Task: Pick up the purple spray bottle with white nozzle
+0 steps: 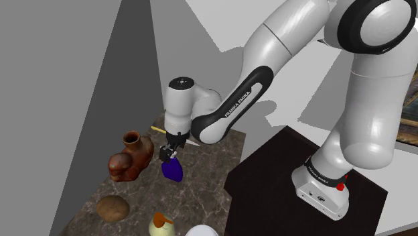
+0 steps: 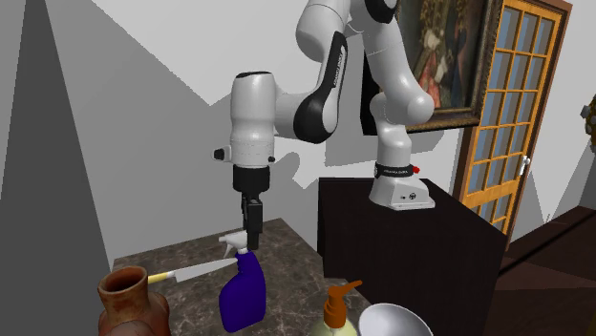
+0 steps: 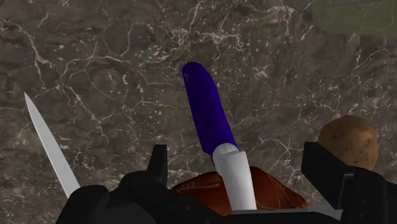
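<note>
The white arm [image 1: 268, 60] rises from a dark stand [image 1: 268, 181] at lower right and reaches up and left, its wrist turned down over a dark marbled counter [image 1: 204, 164]. The black gripper [image 1: 170, 151] hangs straight down with its tip at the top of an upright purple bottle [image 1: 173, 171]; whether they touch cannot be told. A brown jug [image 1: 136, 154] stands just left of the bottle. Toward the bottom edge are a brown rounded lump [image 1: 112, 208], a dispenser [image 1: 161, 224] with an orange pump, and a white bowl [image 1: 202, 231]. A yellow-handled knife [image 1: 158, 129] lies behind the gripper. Grey walls stand behind.
</note>
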Motion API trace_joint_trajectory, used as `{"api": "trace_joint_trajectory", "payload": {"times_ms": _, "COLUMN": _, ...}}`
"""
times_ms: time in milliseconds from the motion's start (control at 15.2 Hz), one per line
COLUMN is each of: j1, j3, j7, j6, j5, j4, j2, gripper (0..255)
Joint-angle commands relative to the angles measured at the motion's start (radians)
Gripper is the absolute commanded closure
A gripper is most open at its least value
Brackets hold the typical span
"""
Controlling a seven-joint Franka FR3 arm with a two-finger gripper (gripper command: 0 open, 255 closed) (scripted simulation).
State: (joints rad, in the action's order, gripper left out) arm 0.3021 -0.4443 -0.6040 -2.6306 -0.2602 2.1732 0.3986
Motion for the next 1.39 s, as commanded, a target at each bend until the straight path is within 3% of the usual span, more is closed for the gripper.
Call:
{"api": "trace_joint_trajectory", "payload": {"times_ms": 0, "j1": 0.003, "j3": 0.004, "j7": -0.004, "j6": -0.010, "j5": -0.006, "j4": 0.004, "j2": 0.006, "gripper": 0}}
{"api": "trace_joint_trajectory", "payload": {"times_ms": 66, "j1": 0.005, "j3": 0.004, "j7": -0.006, "j6": -0.010, "j5": -0.006, "j4": 0.004, "j2": 0.005, "gripper": 255}}
{"api": "trace_joint_trajectory", "payload": {"times_ms": 660, "j1": 0.003, "j3": 0.004, "j7": -0.004, "j6": -0.010, "j5": -0.006, "j4": 0.003, "j2": 0.006, "gripper": 255}}
{"api": "trace_joint_trajectory", "payload": {"times_ms": 1320, "j1": -0.043, "j3": -0.055, "j7": 0.055, "j6": 0.096, "j5": 0.083, "j4": -0.001, "j2": -0.105, "gripper": 255}}
